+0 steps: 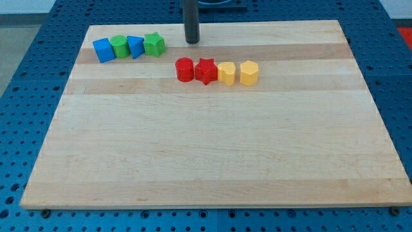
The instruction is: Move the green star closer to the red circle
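Note:
The green star (154, 44) sits near the view's top left, at the right end of a row of blocks. The red circle (185, 69) stands lower and to its right, at the left end of a second row. My tip (192, 41) rests on the board near the view's top, to the right of the green star and above the red circle, touching neither.
Left of the green star are a blue block (136, 46), a green circle (119, 46) and a blue cube (103, 49). Right of the red circle are a red star (206, 70), a yellow block (226, 73) and a yellow hexagon (249, 73). The wooden board (212, 148) lies on a blue perforated table.

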